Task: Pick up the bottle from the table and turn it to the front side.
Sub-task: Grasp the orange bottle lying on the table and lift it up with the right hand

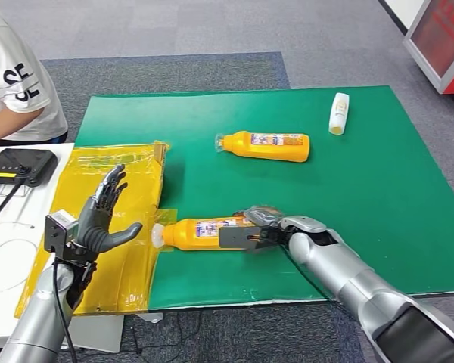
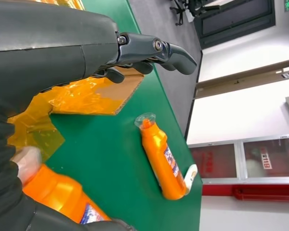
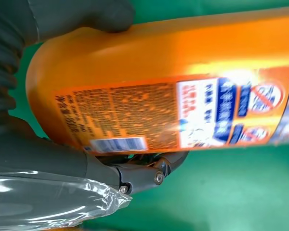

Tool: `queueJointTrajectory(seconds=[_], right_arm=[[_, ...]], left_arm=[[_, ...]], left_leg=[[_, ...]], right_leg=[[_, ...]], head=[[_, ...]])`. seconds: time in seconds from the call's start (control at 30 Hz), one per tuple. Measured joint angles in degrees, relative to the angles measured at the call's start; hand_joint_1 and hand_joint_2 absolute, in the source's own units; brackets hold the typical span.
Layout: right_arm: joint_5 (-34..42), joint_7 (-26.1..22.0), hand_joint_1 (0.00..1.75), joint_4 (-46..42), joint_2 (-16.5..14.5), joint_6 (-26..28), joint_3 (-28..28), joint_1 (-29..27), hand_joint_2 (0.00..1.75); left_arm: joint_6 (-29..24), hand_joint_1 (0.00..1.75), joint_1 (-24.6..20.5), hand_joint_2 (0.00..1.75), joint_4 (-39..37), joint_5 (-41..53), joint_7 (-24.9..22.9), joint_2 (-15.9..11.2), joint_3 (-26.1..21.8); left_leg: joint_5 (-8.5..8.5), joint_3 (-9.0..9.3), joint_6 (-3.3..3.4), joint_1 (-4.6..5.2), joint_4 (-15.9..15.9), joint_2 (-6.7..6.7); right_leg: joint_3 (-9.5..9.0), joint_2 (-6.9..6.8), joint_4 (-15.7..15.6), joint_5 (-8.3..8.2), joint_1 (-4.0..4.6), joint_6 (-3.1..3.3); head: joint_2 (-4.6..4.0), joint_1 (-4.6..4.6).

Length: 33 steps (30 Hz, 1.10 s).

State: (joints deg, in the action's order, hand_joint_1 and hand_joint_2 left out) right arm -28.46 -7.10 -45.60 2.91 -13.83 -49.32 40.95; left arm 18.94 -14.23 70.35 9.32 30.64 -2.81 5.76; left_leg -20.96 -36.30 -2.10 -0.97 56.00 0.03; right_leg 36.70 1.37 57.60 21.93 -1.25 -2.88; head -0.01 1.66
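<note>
Two orange bottles lie on the green surface (image 1: 356,189); the right robot hand (image 1: 262,231) grips the near bottle (image 1: 204,232), while the left robot hand (image 1: 102,215) hovers with fingers spread, holding nothing.

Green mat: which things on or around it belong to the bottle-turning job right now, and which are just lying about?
Job:
near orange bottle, lying on its side, gripped at its base end by the right robot hand
left robot hand, raised, holding nothing

Lying about:
far orange bottle
small white bottle
yellow-taped cardboard
black router
</note>
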Motion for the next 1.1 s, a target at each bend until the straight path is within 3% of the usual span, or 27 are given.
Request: queueJointTrajectory(seconds=[0.1, 0.23, 0.47, 0.87, 1.1], right_arm=[[11.2, -10.2, 1.75, 1.5, 2.3, -3.0, 6.8, -3.1, 1.75], [16.1, -14.4, 1.75, 2.3, 4.0, -4.2, 10.7, -5.2, 1.75], [18.6, -15.6, 1.75, 2.4, 5.5, -4.7, 15.0, -7.0, 1.75], [20.4, -15.8, 1.75, 2.4, 5.7, -5.8, 17.3, -7.9, 1.75], [24.8, -18.7, 1.75, 2.3, 6.4, -9.3, 19.4, -9.5, 1.75]], left_arm=[[1.3, 0.0, -0.3, 1.75, -0.5, -0.1, 1.2, 0.1, 0.5], [1.2, 0.0, -0.7, 1.75, -1.3, -0.2, 1.9, 0.1, 1.2], [0.6, 0.0, -0.5, 1.75, -2.0, -0.5, 2.0, -0.1, 1.4], [0.5, 0.0, -0.4, 1.75, -2.4, -0.7, 2.0, -0.1, 1.4], [0.5, 0.0, -0.3, 1.75, -2.5, -0.9, 2.0, -0.1, 1.5]], left_leg=[[-0.03, -0.01, 0.0, 0.01, 0.0, 0.0], [-0.06, -0.02, -0.01, 0.0, 0.0, 0.0], [-0.05, -0.02, 0.0, 0.0, 0.0, 0.0], [-0.05, -0.03, 0.0, 0.0, 0.0, 0.0], [-0.05, -0.05, 0.0, 0.0, 0.0, -0.02]], right_leg=[[0.0, 0.0, 0.0, 0.01, -0.01, -0.01], [0.0, 0.0, 0.0, 0.01, -0.01, -0.01], [0.0, 0.0, 0.0, 0.01, 0.0, 0.0], [-0.01, -0.01, 0.0, 0.02, -0.01, -0.01], [0.0, -0.01, 0.0, 0.02, -0.01, -0.01]], head=[[0.01, 0.0], [0.01, 0.0], [0.01, 0.0], [0.01, 0.0], [0.01, 0.0]])
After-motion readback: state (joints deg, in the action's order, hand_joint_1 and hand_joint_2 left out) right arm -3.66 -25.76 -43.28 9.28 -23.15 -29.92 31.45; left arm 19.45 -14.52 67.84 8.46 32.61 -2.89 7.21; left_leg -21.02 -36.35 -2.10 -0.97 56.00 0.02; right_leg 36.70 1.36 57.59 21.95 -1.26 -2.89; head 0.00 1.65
